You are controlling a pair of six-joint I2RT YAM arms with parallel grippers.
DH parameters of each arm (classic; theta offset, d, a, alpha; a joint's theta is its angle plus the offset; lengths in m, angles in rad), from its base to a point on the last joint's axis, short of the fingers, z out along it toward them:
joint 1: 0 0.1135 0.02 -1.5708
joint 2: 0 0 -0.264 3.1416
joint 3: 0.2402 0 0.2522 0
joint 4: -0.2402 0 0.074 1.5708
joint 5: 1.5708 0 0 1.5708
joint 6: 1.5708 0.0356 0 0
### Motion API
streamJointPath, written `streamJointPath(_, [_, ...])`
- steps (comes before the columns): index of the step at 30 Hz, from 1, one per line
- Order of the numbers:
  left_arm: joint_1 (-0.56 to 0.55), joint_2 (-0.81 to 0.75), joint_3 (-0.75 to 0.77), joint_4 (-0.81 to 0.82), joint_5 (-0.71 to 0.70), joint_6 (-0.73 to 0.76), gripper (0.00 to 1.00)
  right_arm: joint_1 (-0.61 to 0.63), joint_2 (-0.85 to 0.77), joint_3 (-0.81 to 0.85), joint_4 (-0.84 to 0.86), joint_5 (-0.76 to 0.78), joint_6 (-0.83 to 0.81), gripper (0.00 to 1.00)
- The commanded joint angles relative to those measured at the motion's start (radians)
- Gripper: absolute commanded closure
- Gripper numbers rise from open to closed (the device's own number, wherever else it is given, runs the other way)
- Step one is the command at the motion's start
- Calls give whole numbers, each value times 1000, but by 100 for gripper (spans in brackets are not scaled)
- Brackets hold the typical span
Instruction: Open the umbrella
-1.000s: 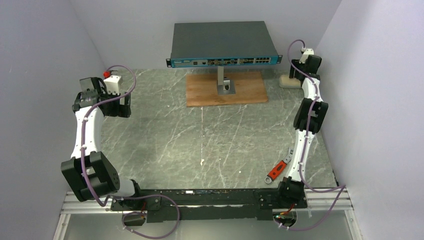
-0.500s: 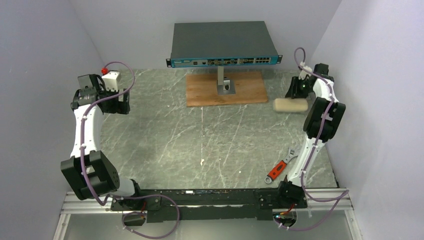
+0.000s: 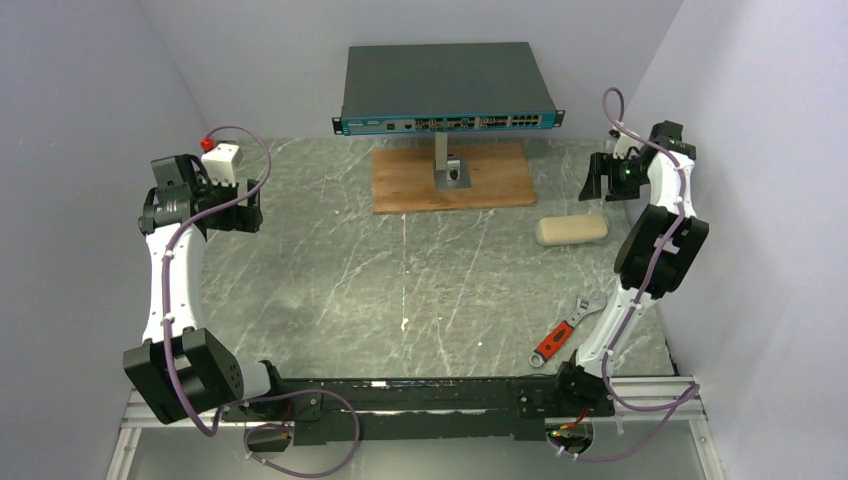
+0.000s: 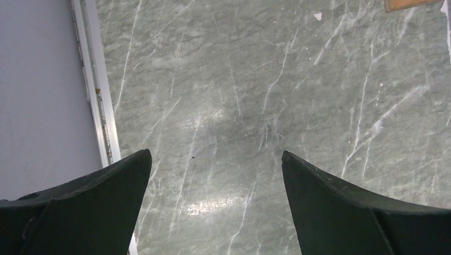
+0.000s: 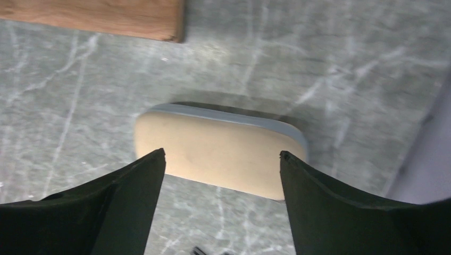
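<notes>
No umbrella shows in any view. A cream oval clamshell case (image 3: 571, 230) lies flat on the marble table at the right, and it also shows in the right wrist view (image 5: 218, 154). My right gripper (image 3: 605, 178) hangs open and empty above and just behind the case; in its wrist view (image 5: 222, 153) the fingers frame the case from above without touching it. My left gripper (image 3: 245, 205) is open and empty over bare marble at the far left (image 4: 215, 153).
A network switch (image 3: 447, 88) stands on a post over a wooden board (image 3: 452, 178) at the back. A red-handled wrench (image 3: 562, 331) lies at the right front. A white box with a red plug is part of the left arm's wrist. Walls close both sides.
</notes>
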Motion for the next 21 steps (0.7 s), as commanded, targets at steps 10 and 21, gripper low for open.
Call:
streamJointPath(10, [-8,-24,15,17,41,-73,2,-98,155,109,-87,-48,12,15])
streamJointPath(21, [-28,-89,-5,8,94,-124,2,-13,-131,-363,25,-373,92,50])
